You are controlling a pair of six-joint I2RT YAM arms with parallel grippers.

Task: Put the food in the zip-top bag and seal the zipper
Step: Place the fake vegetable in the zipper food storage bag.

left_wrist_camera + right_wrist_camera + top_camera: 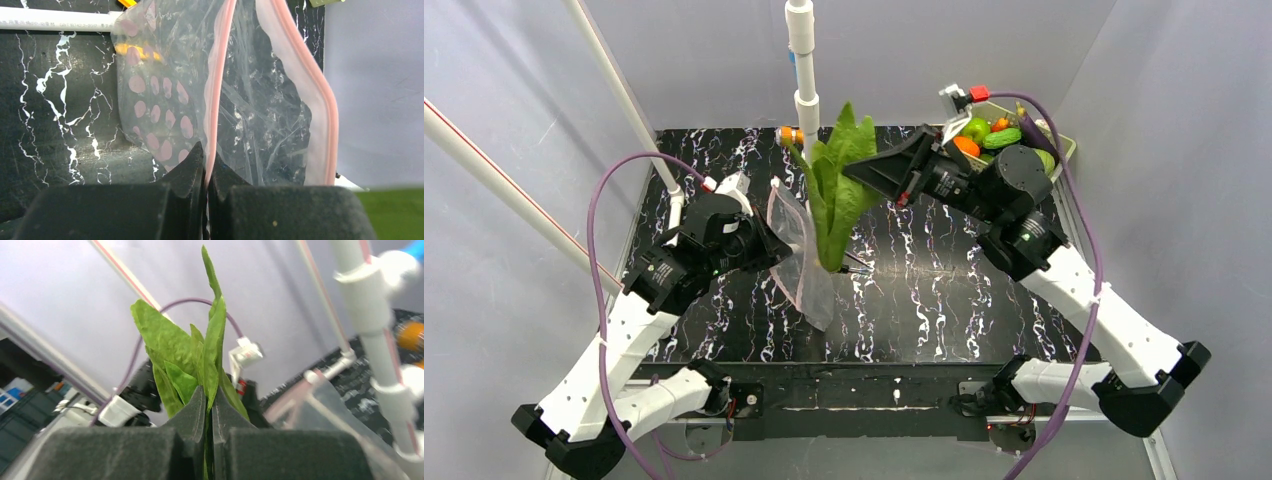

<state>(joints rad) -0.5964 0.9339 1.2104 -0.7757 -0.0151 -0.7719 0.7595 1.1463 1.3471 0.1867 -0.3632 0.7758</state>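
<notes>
The left jaws pinch the zip-top bag (799, 250) by its pink zipper (215, 100), mouth gaping; the right jaws clamp the leafy greens (836, 185) upright just beside it.

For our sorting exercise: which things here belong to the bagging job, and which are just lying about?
Job: leafy green, zip-top bag, pink zipper.
Lying about: white pipe, purple cable, orange item beside pipe, toy fruit in basket.

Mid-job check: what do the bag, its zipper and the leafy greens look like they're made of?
Bag: thin clear plastic film, glossy; it creases, glints, and the table shows through. Zipper: seemingly a thicker pink plastic strip. Greens: matte, finely crinkled leaves, likely fabric or soft plastic; can't tell which.
</notes>
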